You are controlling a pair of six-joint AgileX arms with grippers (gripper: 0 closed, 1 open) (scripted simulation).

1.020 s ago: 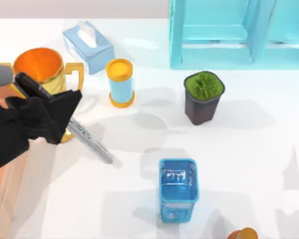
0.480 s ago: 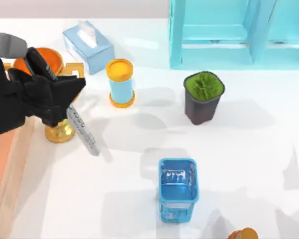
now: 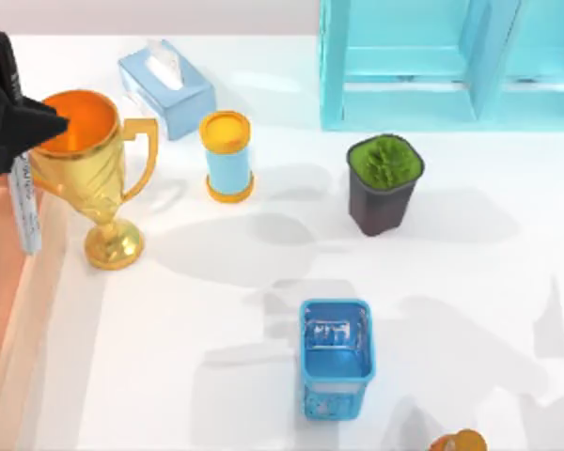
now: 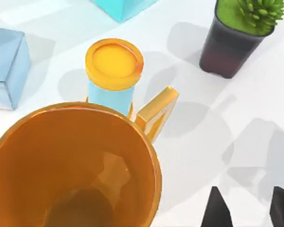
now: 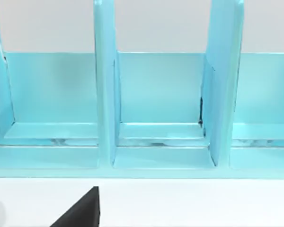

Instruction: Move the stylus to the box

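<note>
Gripping the slim stylus [image 3: 23,209] with its black cap and silvery-grey printed barrel, the left hand [image 3: 9,127] sits at the far left edge of the top view, level with the rim of the golden trophy cup [image 3: 86,169]. The hand is closed on the stylus near the cap end; the barrel hangs down from it, nearly upright, over the rim of the shallow orange-pink box [image 3: 5,310] along the desk's left side, just beside the trophy's stem.

The left wrist view looks down into the trophy's orange bowl [image 4: 73,165]. Two dark fingertips [image 4: 217,210] show at that picture's edge with a gap between them. The stylus cannot be made out there.

On the white desk [image 3: 470,282] stand:
- a pale blue tissue box [image 3: 166,86], behind the trophy
- a light blue cylinder can with an orange lid [image 3: 227,156], just right of the trophy handle
- a dark pot holding a green plant [image 3: 385,182], right of centre
- a blue open plastic bin [image 3: 336,358], near the front
- a turquoise shelf unit [image 3: 451,61] at the back right

The right wrist view faces the shelf's compartments [image 5: 156,94]; a dark finger [image 5: 83,210] of the right hand shows low in it, and whether that hand is open or closed cannot be told.
</note>
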